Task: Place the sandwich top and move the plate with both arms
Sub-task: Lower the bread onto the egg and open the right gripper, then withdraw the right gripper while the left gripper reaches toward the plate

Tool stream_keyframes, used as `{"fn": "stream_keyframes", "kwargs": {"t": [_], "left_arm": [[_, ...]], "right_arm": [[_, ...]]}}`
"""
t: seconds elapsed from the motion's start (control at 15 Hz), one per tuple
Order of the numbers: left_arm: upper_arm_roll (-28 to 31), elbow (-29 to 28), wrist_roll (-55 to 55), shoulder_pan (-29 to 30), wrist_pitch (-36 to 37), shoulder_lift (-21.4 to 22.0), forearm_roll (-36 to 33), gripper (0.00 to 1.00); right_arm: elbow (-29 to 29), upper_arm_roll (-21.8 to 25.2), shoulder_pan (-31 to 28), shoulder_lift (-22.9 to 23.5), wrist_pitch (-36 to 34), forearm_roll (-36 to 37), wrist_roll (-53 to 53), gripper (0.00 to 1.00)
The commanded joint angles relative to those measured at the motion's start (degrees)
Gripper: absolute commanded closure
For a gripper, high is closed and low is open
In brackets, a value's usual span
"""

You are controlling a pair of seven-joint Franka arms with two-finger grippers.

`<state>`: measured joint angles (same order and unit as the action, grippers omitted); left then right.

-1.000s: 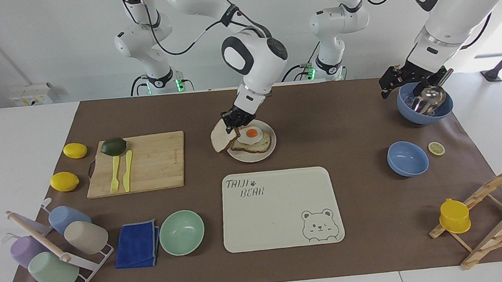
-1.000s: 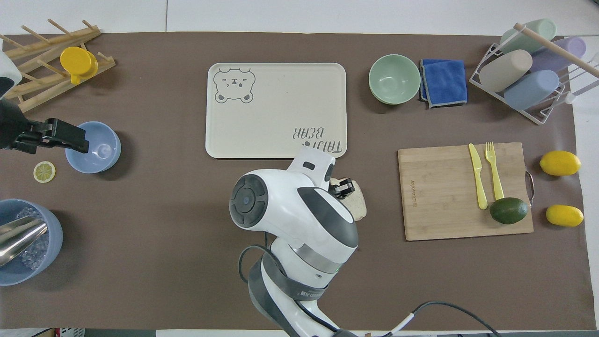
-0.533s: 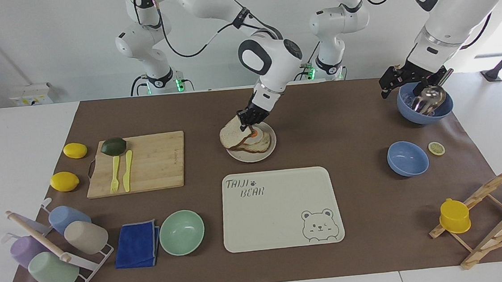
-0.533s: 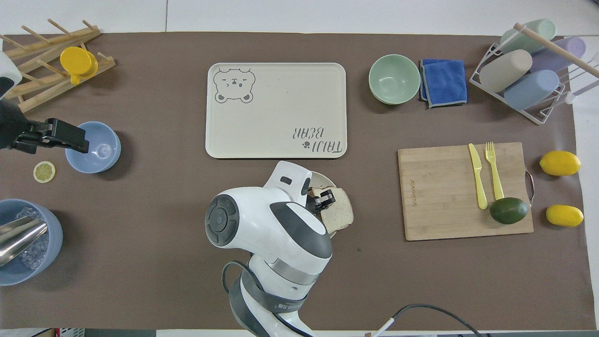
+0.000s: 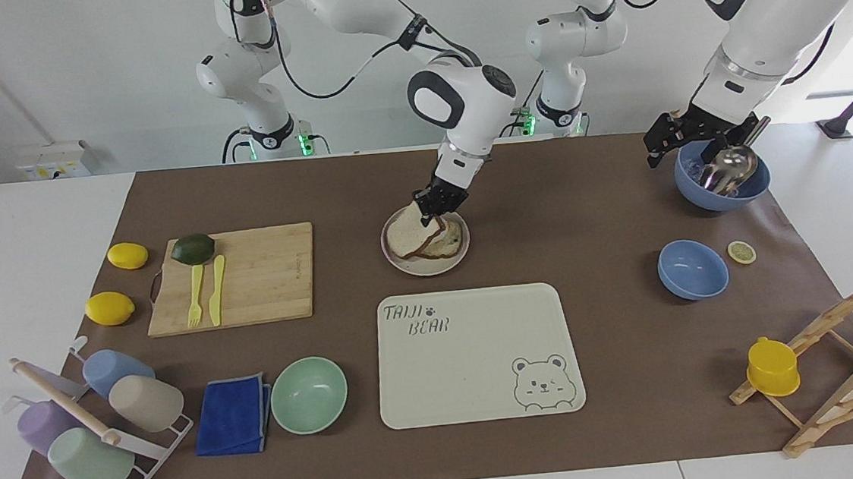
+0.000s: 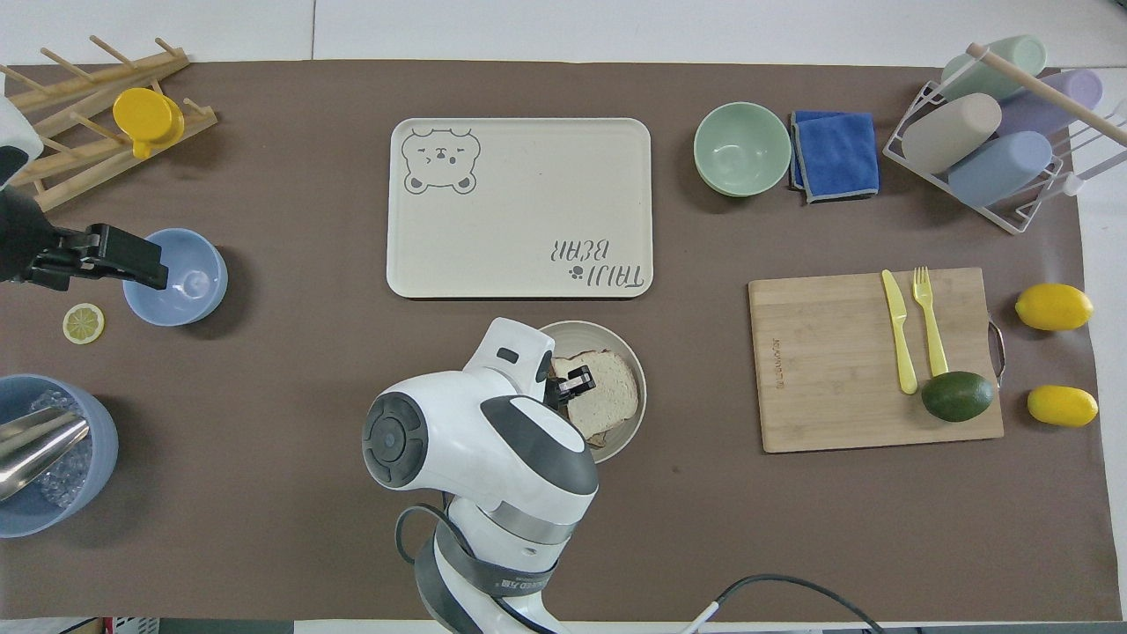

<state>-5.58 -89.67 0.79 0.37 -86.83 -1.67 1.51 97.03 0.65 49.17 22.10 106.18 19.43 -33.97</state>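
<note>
In the facing view the right gripper (image 5: 439, 202) is clamped on the robots'-side edge of the sandwich top (image 5: 413, 233), which lies tilted over the lower slice on the plate (image 5: 428, 266), its free edge already down and its gripped edge raised. The plate sits mid-table, just nearer the robots than the cream tray (image 5: 474, 357). The left gripper (image 5: 681, 139) waits with its jaws wide near the small blue bowl (image 5: 723, 186) at the left arm's end of the table, holding nothing. In the overhead view the right gripper (image 6: 572, 386) covers one edge of the sandwich top (image 6: 607, 392), which hides the egg and lies within the rim of the plate (image 6: 636, 370); the left gripper (image 6: 97, 257) hangs beside the small blue bowl (image 6: 180, 282), near that end's edge. The step in hand seems to be laying the top slice; next, the right gripper would need to open and lift clear, then both arms must come to the plate's rim from either end to carry it.
</note>
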Motion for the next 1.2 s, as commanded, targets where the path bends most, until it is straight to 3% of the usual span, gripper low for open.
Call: {"fn": "stream_keyframes", "kwargs": {"t": [0.0,0.07,0.13,0.2,0.27,0.33,0.53,0.8,1.13], "left_arm": [[-0.5,-1.9,-0.7,1.1,-0.5,1.6,-0.8,0.00],[-0.5,-1.9,-0.7,1.1,-0.5,1.6,-0.9,0.00],[-0.5,-1.9,-0.7,1.1,-0.5,1.6,-0.9,0.00],[-0.5,-1.9,-0.6,1.1,-0.6,1.6,-0.9,0.00],[-0.5,-1.9,-0.5,1.1,-0.6,1.6,-0.9,0.00],[-0.5,-1.9,-0.3,1.1,-0.6,1.6,-0.8,0.00],[-0.6,-2.4,-0.3,1.1,-1.3,1.7,-0.8,0.00],[-0.8,-7.8,2.9,0.2,-4.7,3.9,-0.2,0.00],[-1.1,-22.6,14.7,-7.5,-17.8,7.4,6.1,0.00]], "right_arm": [[-0.3,-0.2,0.0,0.8,3.1,-0.8,-1.1,1.00],[1.0,-0.2,0.0,0.8,5.0,-0.9,-1.1,0.80],[3.2,-0.2,0.0,0.3,7.4,-1.1,-1.1,0.49],[4.7,-0.2,0.0,0.1,8.7,-1.1,-1.1,0.35],[5.1,-0.2,0.0,0.0,9.2,-1.1,-1.1,0.04],[4.8,-0.2,0.0,0.0,9.3,-1.1,-1.0,0.00],[3.1,-0.2,-1.2,-1.8,9.2,-2.9,-1.1,0.00],[3.3,-0.2,-13.5,-9.0,7.6,-10.3,-0.4,0.00],[2.7,0.2,-31.7,-16.5,-1.7,-18.7,12.1,0.00]]}}
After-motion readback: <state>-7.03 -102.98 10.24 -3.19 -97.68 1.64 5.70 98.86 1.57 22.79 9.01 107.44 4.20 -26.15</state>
